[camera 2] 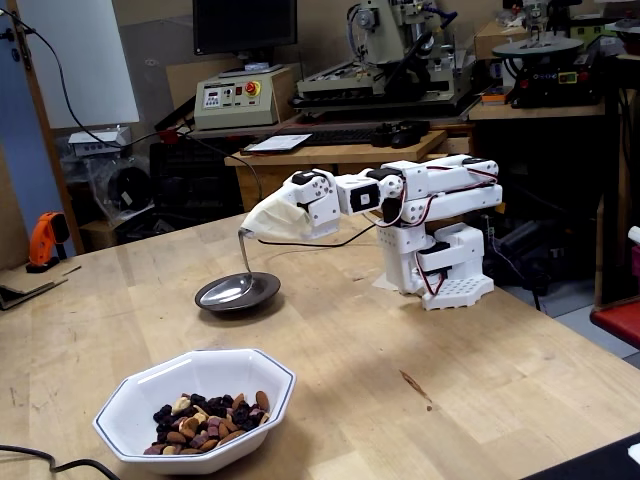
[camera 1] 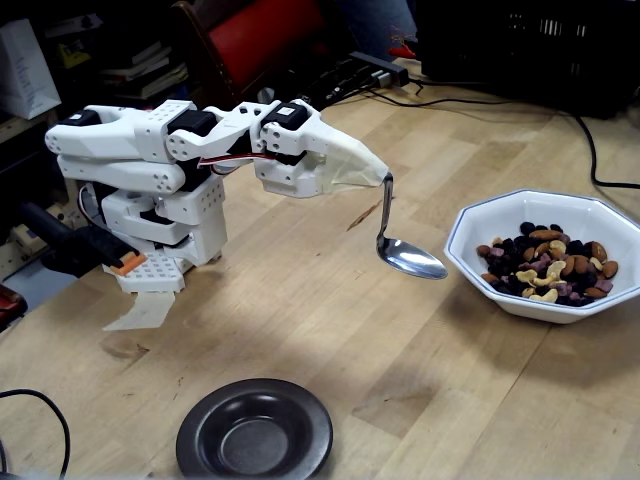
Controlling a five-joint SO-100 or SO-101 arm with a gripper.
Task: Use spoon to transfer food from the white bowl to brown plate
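Note:
My gripper (camera 1: 385, 178), wrapped in a cream cover, is shut on the thin handle of the silver spoon (camera 1: 408, 258). The spoon hangs down with its oval bowl a little above the table, just left of the white bowl (camera 1: 528, 305). No food shows on the spoon. The food (camera 1: 548, 265), a mix of nuts and raisins, lies in the white bowl. The brown plate (camera 1: 200, 432) sits empty at the near edge, well apart from the spoon. In another fixed view the gripper (camera 2: 243, 231) holds the spoon (camera 2: 233, 291) in line with the plate (camera 2: 268, 296); the white bowl (camera 2: 200, 375) with the food (camera 2: 205, 420) is nearest.
The arm's white base (camera 1: 150, 225) stands at the left in a fixed view. A black cable (camera 1: 590, 150) runs across the table's far right and another (camera 1: 40, 400) curls at the near left. An orange tool (camera 2: 45, 240) lies at the table's far left edge.

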